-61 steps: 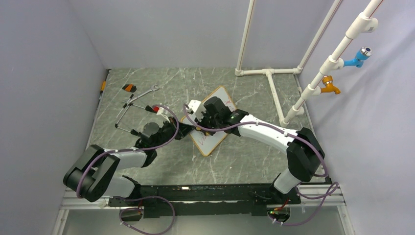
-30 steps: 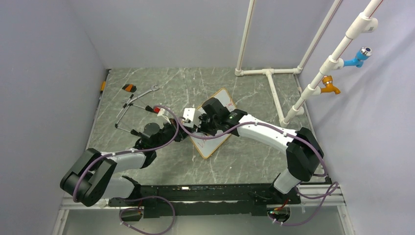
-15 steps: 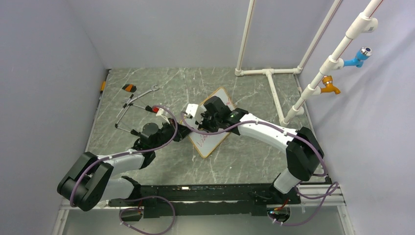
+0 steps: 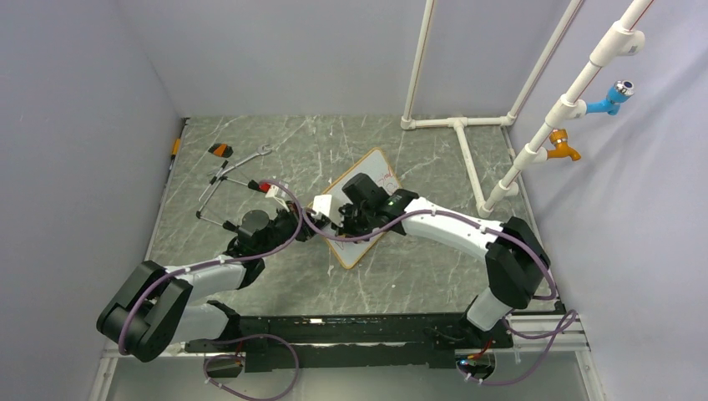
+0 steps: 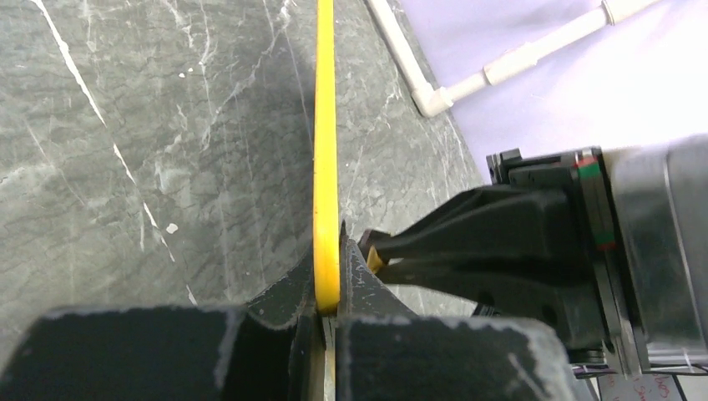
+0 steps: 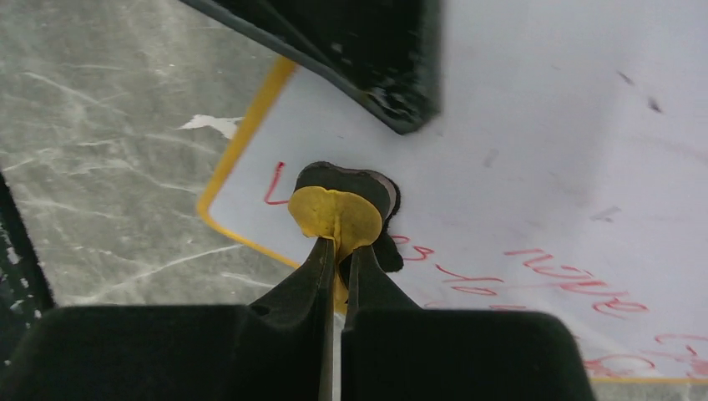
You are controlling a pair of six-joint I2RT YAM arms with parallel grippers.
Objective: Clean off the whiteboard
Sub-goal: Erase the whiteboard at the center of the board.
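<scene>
The marbled table (image 4: 250,150) carries the whiteboard (image 4: 377,170) near its middle, tilted up and turned like a diamond between the two arms. The left gripper (image 5: 327,288) is closed on the board's yellow frame (image 5: 324,167), pinching only its thin edge. The right gripper (image 6: 338,251) is closed on a small eraser (image 6: 336,209), a yellow disc with a dark pad, which it holds against the white surface close to a corner.

The main risk is probably the board itself. Sideways scrubbing could pivot it about that single narrow clamp or pull the frame out of the jaws, and the strokes would then push the board rather than clean it. The two grippers also work just beside each other, so a wide sweep toward the clamped edge could knock them together. The eraser sits near the frame and could ride over it onto the table. It is held by a slim part, so hard pressure may twist it. The red writing (image 6: 568,276) lies further along and could be left uncleaned by short strokes.
</scene>
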